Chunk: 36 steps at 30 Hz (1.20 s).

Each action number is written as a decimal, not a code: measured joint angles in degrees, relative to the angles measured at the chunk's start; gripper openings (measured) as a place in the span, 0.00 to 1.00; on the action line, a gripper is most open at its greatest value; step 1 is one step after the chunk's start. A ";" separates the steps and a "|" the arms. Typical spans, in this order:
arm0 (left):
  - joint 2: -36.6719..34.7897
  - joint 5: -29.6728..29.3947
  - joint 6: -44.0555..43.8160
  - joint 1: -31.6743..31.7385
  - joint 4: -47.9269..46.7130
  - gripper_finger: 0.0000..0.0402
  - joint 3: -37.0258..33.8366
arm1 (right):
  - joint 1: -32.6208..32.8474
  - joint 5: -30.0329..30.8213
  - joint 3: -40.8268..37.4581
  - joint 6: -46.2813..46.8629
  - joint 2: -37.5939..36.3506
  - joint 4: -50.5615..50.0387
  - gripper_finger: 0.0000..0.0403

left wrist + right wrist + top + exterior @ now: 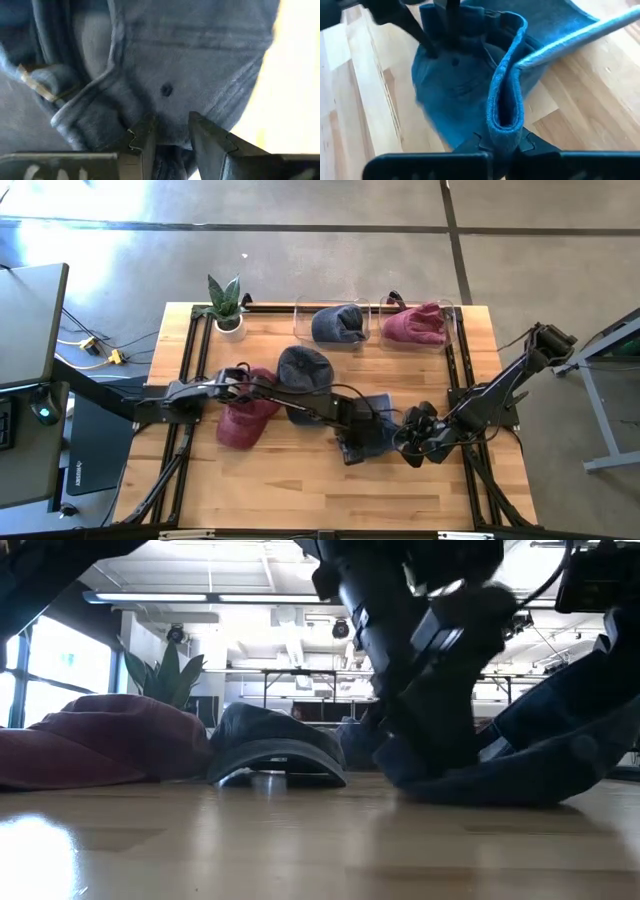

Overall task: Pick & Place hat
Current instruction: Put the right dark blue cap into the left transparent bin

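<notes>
A blue cap [372, 432] lies on the wooden table between both grippers, and it also shows in the low view [530, 765]. My left gripper [352, 442] reaches across from the table's left and is part open at the cap's crown [170, 135]. My right gripper [410, 442] comes from the right and is shut on the edge of the cap's crown [504, 131]. A red cap [243, 418] and a dark grey cap [303, 370] rest on the table to the left. My left gripper's two fingers stand apart at the blue cap's crown cloth [170, 120], near an eyelet. How many layers of it, if any, are between them, I cannot tell. The cap rests on the table. My right gripper pinches the blue cap's crown [504, 117] by its edge, between the two fingers [480, 142]. The crown's edge is bent into a narrow U that stands up from the fingers. The cap's crown spreads out beyond it on the table.
Two clear bins stand at the far edge; one holds a grey-blue hat [338, 323], the other a red hat [413, 325]. A potted plant [227, 305] sits at the far left corner. Bare wood [300, 480] lies toward the near edge.
</notes>
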 joint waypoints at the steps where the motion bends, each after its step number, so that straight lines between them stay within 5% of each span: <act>1: 0.08 0.47 -0.27 0.00 -1.04 0.27 -0.12 | 0.00 -0.21 0.00 -0.02 0.00 0.02 0.01; 14: -9.77 -3.63 3.29 -0.46 -10.95 0.28 -0.12 | -0.02 -0.22 -0.04 0.95 0.00 -1.99 0.04; 18: -10.52 -1.79 4.56 -0.76 -13.47 0.28 -0.31 | -0.38 -1.40 -0.07 0.99 -0.65 -5.05 0.13; 28: -10.46 -0.87 3.24 -1.23 -4.40 0.28 -2.81 | -1.08 -18.83 -0.07 2.31 -10.99 -9.01 0.50; 36: -10.46 -9.13 6.09 -2.81 -4.13 0.28 -2.85 | 2.64 -19.01 -0.07 -0.22 -13.90 4.32 0.51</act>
